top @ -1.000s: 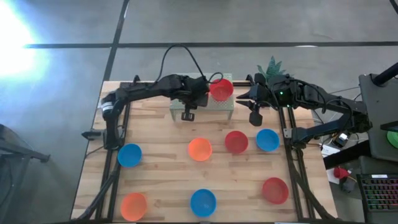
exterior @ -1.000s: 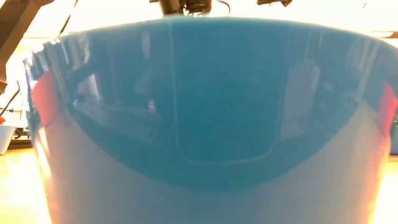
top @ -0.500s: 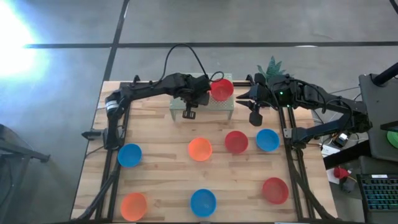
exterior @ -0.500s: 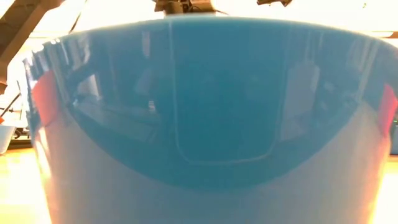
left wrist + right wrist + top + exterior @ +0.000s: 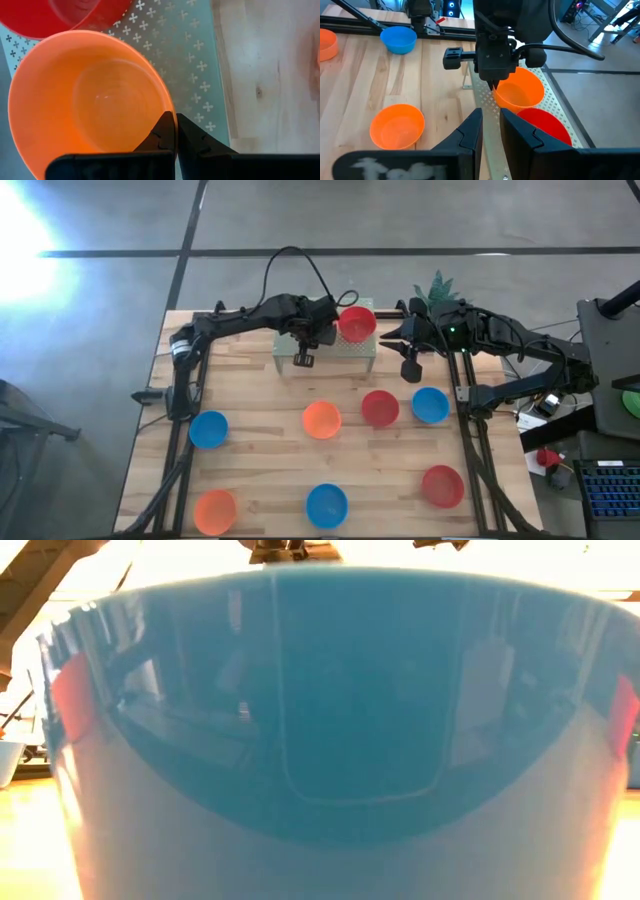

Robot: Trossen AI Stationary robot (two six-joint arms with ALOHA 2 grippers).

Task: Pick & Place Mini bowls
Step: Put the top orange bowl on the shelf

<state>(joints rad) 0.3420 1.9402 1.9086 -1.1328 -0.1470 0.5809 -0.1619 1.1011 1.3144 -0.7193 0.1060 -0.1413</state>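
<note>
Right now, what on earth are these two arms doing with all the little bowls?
They are sorting mini bowls. The left gripper is shut on the rim of an orange bowl, holding it over a patterned tray at the table's far edge, beside a red bowl already there. The right gripper waits nearby, holding nothing. Seven more bowls, orange, red and blue, sit scattered on the wooden table. One blue bowl fills the low camera's view.

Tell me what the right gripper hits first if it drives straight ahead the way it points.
Probably the left gripper itself, directly ahead of the right gripper; the orange bowl sits just beside that line.
</note>
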